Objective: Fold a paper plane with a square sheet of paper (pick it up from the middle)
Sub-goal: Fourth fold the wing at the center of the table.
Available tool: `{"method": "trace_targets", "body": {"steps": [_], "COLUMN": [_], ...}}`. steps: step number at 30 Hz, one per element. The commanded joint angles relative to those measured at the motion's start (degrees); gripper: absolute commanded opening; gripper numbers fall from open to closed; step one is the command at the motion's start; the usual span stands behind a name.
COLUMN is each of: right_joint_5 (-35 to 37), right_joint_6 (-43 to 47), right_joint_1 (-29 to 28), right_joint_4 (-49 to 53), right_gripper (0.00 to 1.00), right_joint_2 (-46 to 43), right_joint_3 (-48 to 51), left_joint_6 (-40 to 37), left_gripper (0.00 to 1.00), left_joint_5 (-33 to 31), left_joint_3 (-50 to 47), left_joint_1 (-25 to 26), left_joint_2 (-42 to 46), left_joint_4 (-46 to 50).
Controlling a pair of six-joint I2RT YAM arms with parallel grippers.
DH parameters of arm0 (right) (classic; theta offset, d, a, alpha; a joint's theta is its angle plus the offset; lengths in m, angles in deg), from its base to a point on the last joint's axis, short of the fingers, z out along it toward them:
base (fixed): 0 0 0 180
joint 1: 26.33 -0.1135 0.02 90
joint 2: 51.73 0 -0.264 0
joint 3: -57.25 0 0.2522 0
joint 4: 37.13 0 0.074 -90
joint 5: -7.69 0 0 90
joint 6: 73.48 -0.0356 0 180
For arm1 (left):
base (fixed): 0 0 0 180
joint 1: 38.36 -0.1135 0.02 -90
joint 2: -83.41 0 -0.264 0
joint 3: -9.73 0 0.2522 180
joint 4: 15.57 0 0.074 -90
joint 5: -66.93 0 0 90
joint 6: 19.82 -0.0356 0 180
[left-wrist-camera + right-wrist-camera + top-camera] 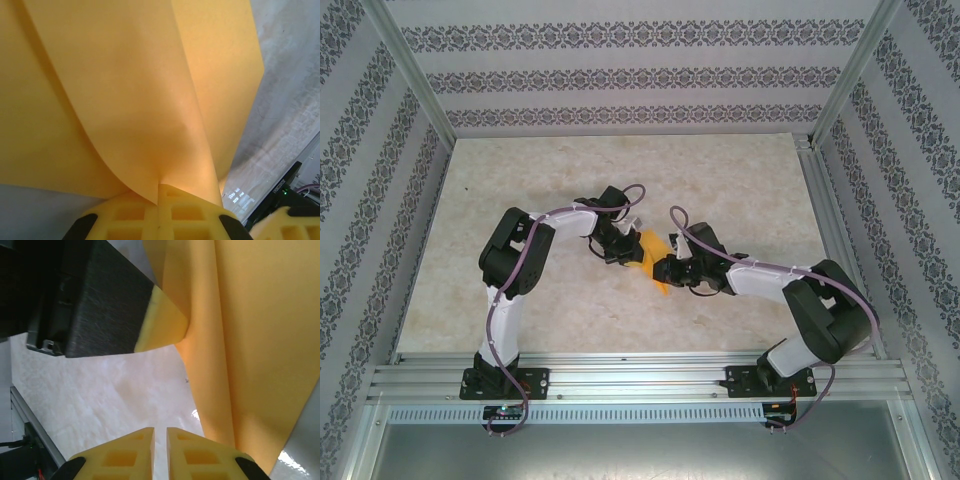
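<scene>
A pale marbled worktop [520, 190] carries two robot arms bolted at its near edge, both bent inward so that their hands meet near its middle. Between them is the square sheet of paper [654, 262], orange-yellow, curled and partly folded rather than flat.

The sheet looks very light, thin and floppy. It bows under its own weight, would crease at a pinch and could slip from a loose hold. A grip along a fold or close to an edge probably controls it best.

The left hand [159, 192] is closed tight, with the paper pinched between its fingers and rising from them in a curved sheet. The right hand [160, 437] is nearly closed, with only a thin slit between its fingers and nothing in it. The paper hangs just beside its right finger.
</scene>
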Motion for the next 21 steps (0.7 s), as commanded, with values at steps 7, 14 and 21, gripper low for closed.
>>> {"method": "trace_targets", "body": {"steps": [7,14,21], "right_joint_5": [-2.29,-3.1,-3.1], "right_joint_6": [-2.22,-2.18,-2.05], "right_joint_1": [1.25,1.42,1.6], "right_joint_4": [-3.58,-3.05,-3.29], "right_gripper": [0.14,0.13,0.14], "right_joint_2": [3.09,6.91,7.44], "right_joint_3": [-0.22,-0.18,0.57], "left_joint_6": [-3.3,-4.5,-4.82], "left_gripper": [0.01,0.01,0.01], "left_joint_5": [-0.6,-0.72,-1.1], "left_joint_3": [2.95,3.95,4.45], "left_joint_1": [-0.51,-0.55,-0.67], "left_joint_2": [-2.09,-2.66,-3.28], "left_joint_4": [2.9,4.34,4.9]}}
